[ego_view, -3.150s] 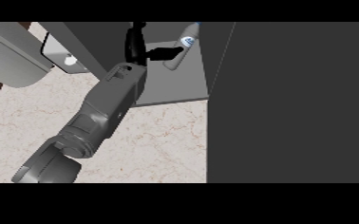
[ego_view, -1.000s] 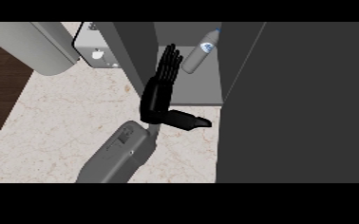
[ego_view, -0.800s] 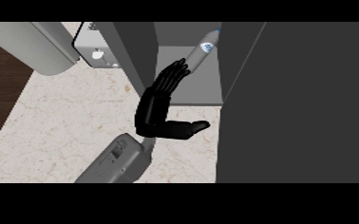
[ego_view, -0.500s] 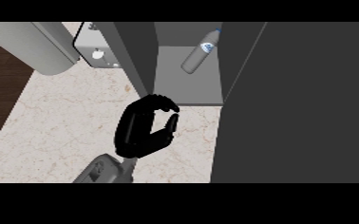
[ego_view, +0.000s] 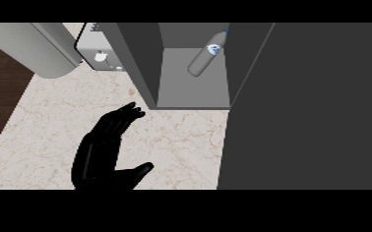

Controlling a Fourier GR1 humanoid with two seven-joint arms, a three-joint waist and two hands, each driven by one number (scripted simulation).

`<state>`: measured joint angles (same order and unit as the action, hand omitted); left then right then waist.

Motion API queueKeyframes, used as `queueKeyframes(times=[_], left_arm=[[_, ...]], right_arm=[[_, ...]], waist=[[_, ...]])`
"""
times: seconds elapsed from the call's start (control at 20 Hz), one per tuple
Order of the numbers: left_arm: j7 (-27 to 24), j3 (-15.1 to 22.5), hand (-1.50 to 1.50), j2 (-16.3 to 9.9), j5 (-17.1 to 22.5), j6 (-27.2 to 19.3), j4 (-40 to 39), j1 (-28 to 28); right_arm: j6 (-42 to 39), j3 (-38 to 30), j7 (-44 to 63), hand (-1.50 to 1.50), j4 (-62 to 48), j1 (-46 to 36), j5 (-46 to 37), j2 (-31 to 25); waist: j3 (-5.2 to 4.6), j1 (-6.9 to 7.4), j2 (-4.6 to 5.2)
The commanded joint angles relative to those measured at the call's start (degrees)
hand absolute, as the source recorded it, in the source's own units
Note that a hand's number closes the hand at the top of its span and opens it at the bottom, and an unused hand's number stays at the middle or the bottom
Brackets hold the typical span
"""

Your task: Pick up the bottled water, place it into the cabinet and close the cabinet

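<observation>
- One hand [ego_view: 102,155] is seen, coming in from the lower edge at the left of the view; which arm it belongs to cannot be told.
- Its fingers [ego_view: 125,116] are loosely curved, with the tips slightly apart, pointing up and to the right toward the cabinet; the thumb [ego_view: 138,170] is spread out to the right. Nothing is held.
- The fingertips are seen just short of the cabinet's [ego_view: 193,86] lower left corner, near it but apart.
- The hand is shown over the pale marbled table [ego_view: 174,142].
- The bottle [ego_view: 205,55] is placed inside the cabinet, on its grey floor, tilted with the cap toward the upper right, against or very near the right inner wall.
- A white and blue label is seen near the bottle's upper end.
- The cabinet is shown open: its interior is in plain sight between a dark left wall [ego_view: 138,59] and a large dark panel [ego_view: 298,108] at the right.
- The dark panel fills the right part of the view from top to bottom; whether it is the door cannot be told.
- A grey rounded body [ego_view: 44,46] is seen at the upper left, with a small light box [ego_view: 102,54] just beside it, left of the cabinet.
- A strip of dark brown floor [ego_view: 11,86] is visible at the left edge, beyond the table.
- No second hand is shown.
</observation>
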<state>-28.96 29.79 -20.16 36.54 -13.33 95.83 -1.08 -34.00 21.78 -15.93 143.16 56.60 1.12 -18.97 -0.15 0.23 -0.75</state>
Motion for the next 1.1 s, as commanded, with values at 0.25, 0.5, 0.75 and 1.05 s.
queueKeyframes(times=[0.25,0.5,0.75,1.05], left_arm=[[-0.46,-7.54,-1.50,-5.96,8.02,5.57,6.51,9.21],[0.00,-10.40,-1.50,-8.85,10.27,8.20,7.38,11.44],[0.67,-13.05,-1.50,-11.67,12.97,10.70,9.97,14.09],[-0.16,-14.76,-1.50,-14.70,14.50,15.37,11.18,18.71]], right_arm=[[-2.98,11.74,6.06,1.50,10.68,-1.67,-12.13,-5.38],[-2.66,14.16,10.05,1.50,13.66,-5.99,-11.92,-7.86],[-1.65,20.35,12.53,1.50,9.80,-9.40,-11.41,-7.59],[3.87,27.59,13.09,1.50,4.87,-10.28,-5.61,-1.69]], waist=[[-0.35,0.45,-0.53],[-0.57,1.04,-0.14],[-0.68,2.35,-0.07],[-0.63,4.39,0.59]])
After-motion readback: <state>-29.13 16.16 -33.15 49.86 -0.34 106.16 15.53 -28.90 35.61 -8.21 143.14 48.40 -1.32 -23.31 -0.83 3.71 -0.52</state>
